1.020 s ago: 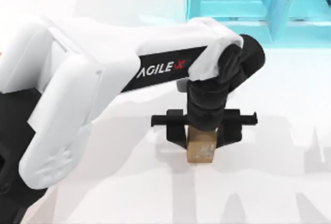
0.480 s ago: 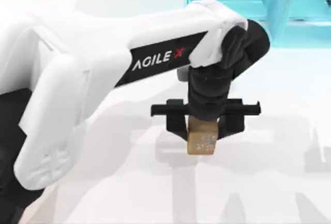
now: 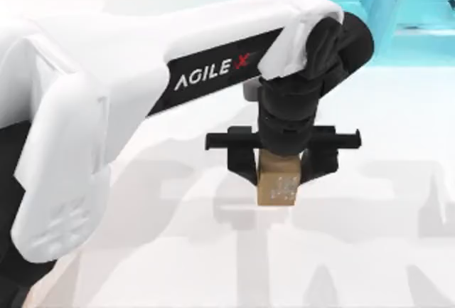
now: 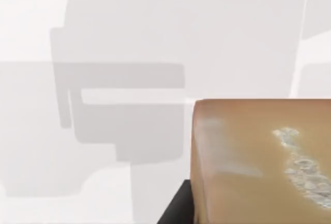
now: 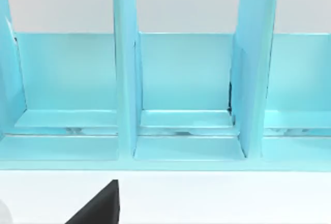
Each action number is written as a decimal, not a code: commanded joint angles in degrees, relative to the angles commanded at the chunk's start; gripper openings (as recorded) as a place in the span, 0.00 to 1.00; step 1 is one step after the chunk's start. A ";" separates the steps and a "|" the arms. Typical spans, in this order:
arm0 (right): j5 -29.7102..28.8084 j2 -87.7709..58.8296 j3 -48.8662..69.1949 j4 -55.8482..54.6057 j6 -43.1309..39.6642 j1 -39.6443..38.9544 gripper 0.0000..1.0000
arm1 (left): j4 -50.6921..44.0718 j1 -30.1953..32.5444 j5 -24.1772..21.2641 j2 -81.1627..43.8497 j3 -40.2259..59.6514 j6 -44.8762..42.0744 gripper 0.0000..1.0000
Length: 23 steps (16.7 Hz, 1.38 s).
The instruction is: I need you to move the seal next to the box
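The seal (image 3: 277,188) is a small tan-brown block with a whitish speckled mark on its face. It hangs above the white table near the middle of the top view. My left gripper (image 3: 279,174) points straight down and is shut on it, with a black finger on each side. In the left wrist view the seal (image 4: 258,162) is very close, above the gripper's shadow on the table. The box is out of view. My right gripper (image 5: 95,206) shows as a black part in the right wrist view, facing the shelf.
A turquoise shelf frame (image 3: 398,9) stands at the back right of the table. The right wrist view shows its upright dividers (image 5: 126,79). My left arm's white links (image 3: 106,109) span the left half of the top view. Bare white table (image 3: 370,251) lies around the seal.
My left gripper has risen a little with the seal held in it, drifting slightly toward the back of the table. The grip on the seal is unchanged.
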<state>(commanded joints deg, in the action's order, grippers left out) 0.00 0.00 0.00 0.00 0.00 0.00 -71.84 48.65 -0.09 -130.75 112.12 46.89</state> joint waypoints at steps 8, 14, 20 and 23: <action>0.00 0.00 0.00 0.00 0.00 0.00 1.00 | -5.42 -18.70 0.10 10.24 -4.56 -18.52 0.00; 0.00 0.00 0.00 0.00 0.00 0.00 1.00 | -10.11 -33.55 0.18 19.11 -8.32 -33.26 0.00; 0.00 0.00 0.00 0.00 0.00 0.00 1.00 | -10.16 -33.84 0.29 19.37 -8.60 -33.81 0.00; 0.00 0.00 0.00 0.00 0.00 0.00 1.00 | -6.40 -34.00 0.27 19.54 -12.37 -33.87 0.00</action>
<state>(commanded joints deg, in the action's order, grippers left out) 0.00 0.00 0.00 0.00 0.00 0.00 -78.24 14.65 0.17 -111.22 99.75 13.02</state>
